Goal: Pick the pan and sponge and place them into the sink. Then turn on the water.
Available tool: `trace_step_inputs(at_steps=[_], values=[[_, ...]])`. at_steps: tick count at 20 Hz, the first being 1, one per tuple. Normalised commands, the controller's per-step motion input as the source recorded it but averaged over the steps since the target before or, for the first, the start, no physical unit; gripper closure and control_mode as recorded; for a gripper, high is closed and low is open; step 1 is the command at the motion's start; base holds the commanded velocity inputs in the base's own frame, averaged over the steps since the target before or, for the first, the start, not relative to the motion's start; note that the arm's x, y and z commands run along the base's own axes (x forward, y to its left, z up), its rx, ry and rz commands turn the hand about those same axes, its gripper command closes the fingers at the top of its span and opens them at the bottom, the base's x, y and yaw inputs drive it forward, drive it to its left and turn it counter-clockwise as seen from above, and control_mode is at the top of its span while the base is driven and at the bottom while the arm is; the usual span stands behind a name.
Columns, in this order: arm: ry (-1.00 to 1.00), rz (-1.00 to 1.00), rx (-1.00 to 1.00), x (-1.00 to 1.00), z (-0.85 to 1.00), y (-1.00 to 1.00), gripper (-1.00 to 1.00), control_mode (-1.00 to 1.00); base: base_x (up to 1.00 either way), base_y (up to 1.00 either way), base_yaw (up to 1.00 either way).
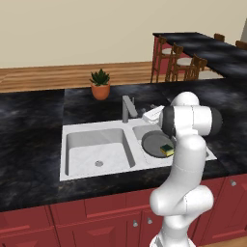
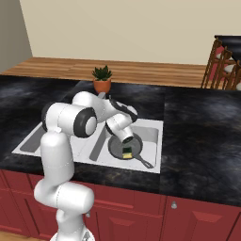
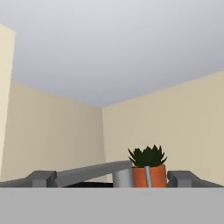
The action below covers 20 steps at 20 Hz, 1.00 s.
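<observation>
The white double-basin sink (image 1: 67, 129) is set in the black counter. The dark grey pan (image 1: 153, 144) lies in its right basin, handle toward the front right (image 2: 145, 163). The green-and-yellow sponge (image 1: 167, 150) rests on the pan's near side, also seen as the sponge (image 2: 127, 153) from the right. My gripper (image 3: 113, 180) is open, its fingertips (image 3: 41, 178) wide apart with the grey faucet (image 3: 87, 171) between and beyond them. From the left, the hand (image 1: 150, 114) hovers just right of the faucet (image 1: 128, 109), above the sink's back rim. Nothing is held.
A potted plant (image 1: 100, 84) stands on the counter behind the faucet. Black counter (image 1: 29, 144) stretches to both sides of the sink, over red cabinets (image 1: 96, 212). A bar counter with wooden chairs (image 1: 178, 60) stands far back on the right.
</observation>
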Motion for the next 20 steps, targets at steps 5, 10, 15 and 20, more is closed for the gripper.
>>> trace_step_inputs(at_steps=[5,10,15,20], values=[[0.09,0.04,0.00,0.21,0.01,0.00,-1.00,-1.00,0.00,0.00,0.00],[0.01,0.03,0.00,0.16,-0.01,0.00,-1.00,-1.00,0.00,0.00,0.00],[0.01,0.03,-0.02,0.18,-0.04,0.00,-1.00,-1.00,0.00,0.00,0.00],[0.01,0.02,-0.02,0.16,-0.04,0.03,-1.00,-1.00,0.00,0.00,0.00]])
